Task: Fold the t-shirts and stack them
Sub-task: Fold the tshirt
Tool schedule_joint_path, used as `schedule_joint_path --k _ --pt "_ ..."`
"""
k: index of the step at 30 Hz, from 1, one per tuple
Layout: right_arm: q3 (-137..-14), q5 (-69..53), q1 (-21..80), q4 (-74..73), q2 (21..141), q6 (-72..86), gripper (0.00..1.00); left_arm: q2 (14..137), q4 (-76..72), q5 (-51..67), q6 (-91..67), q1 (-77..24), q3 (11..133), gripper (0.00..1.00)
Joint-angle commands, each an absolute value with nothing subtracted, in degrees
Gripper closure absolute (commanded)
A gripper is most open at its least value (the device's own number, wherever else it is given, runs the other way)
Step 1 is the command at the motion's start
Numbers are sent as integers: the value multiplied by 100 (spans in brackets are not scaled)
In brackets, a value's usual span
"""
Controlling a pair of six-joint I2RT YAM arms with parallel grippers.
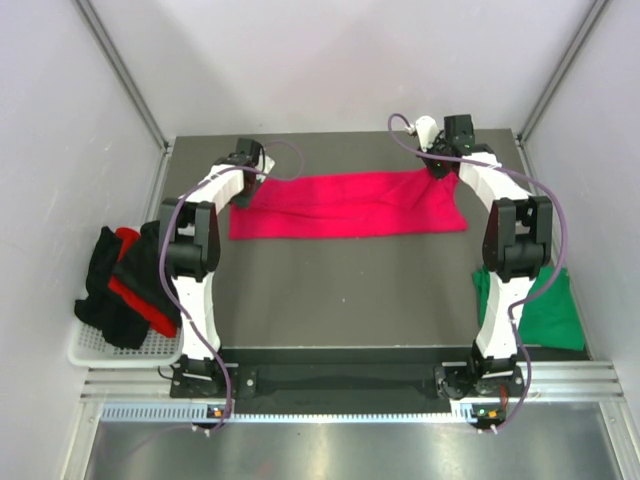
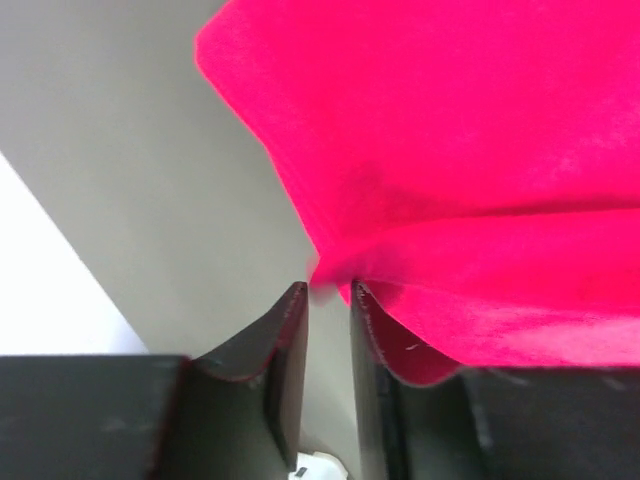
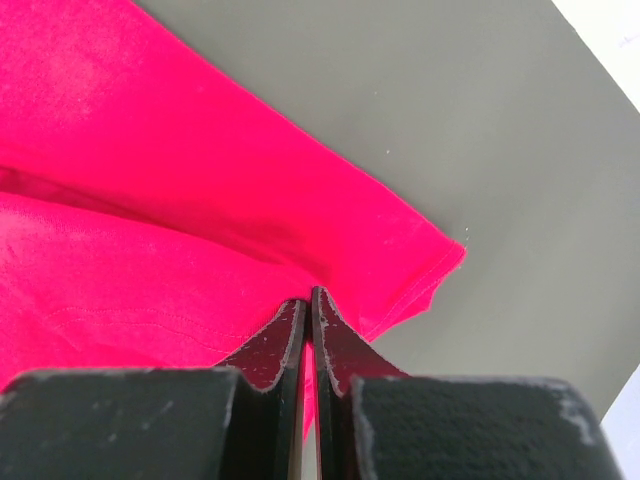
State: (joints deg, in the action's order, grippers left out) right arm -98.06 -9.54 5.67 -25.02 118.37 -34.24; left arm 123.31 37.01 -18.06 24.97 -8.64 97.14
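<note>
A crimson-pink t-shirt [image 1: 345, 205] lies folded into a long strip across the far half of the grey table [image 1: 340, 290]. My left gripper [image 1: 243, 192] is at its far-left corner. In the left wrist view its jaws [image 2: 327, 288] stand slightly apart, the pink cloth [image 2: 470, 130] ends right at the tips, and bare table shows between them. My right gripper [image 1: 441, 168] is at the strip's far-right corner. In the right wrist view it [image 3: 306, 297] is shut on the pink cloth [image 3: 150, 200], and a sliver of cloth shows between the pads.
A dark green t-shirt [image 1: 550, 310] lies at the table's right edge, beside the right arm's base. Black and red t-shirts [image 1: 125, 285] are heaped in a white basket [image 1: 95, 350] off the left edge. White walls close in the sides and back.
</note>
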Motion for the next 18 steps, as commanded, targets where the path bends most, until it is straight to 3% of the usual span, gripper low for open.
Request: schedule_joint_path --k 1,5,18 --pt "-10037 -1020 510 -2347 11786 -3314 100 11805 3490 -2118 2189 -844 9704 70" --pt "-10063 -1020 519 -2355 11795 -3296 99 11128 3199 -2013 2101 -975 9326 67" --pt "-10116 -905 545 -2329 11883 -3269 97 11048 3366 -1292 2065 -1107 8070 81"
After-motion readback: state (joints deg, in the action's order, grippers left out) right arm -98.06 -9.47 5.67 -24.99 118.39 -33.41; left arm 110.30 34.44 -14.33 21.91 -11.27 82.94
